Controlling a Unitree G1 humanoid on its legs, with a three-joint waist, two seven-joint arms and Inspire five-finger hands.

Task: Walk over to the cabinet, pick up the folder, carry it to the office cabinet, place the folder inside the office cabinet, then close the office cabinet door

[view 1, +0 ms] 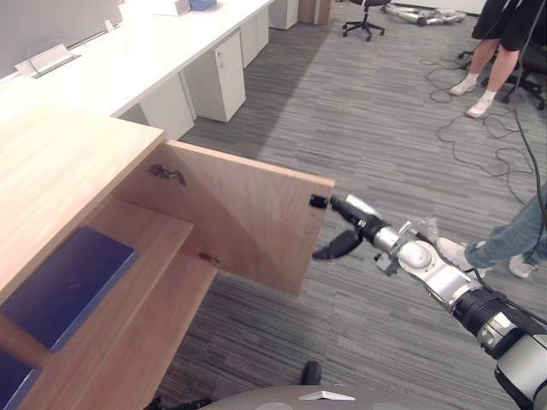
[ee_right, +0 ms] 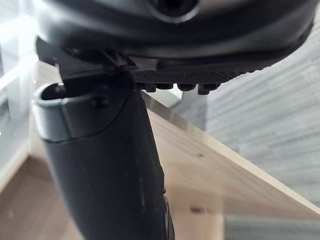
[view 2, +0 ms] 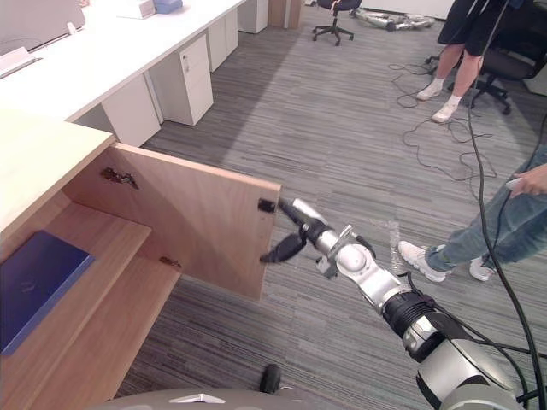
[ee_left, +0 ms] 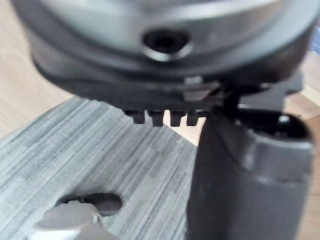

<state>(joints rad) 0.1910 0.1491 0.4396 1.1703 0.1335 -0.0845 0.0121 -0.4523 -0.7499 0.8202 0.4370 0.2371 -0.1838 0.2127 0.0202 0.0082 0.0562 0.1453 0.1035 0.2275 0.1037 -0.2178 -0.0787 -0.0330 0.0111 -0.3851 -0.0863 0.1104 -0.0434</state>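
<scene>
Two blue folders lie flat in the office cabinet, well apart from the right hand [view 1: 363, 224]. That hand's fingers [view 1: 323, 202] reach out straight, thumb spread below, tips touching the open door [view 1: 248, 213] at its free edge.

No lettering, label or number is legible on the blue folders [view 1: 64, 286] or the cabinet door [view 1: 248, 213].

We log grey striped carpet [view 1: 342, 111], a long white tabletop [view 1: 128, 51] over white drawer units [view 1: 224, 73], and a black office chair [view 1: 366, 24] beyond.
</scene>
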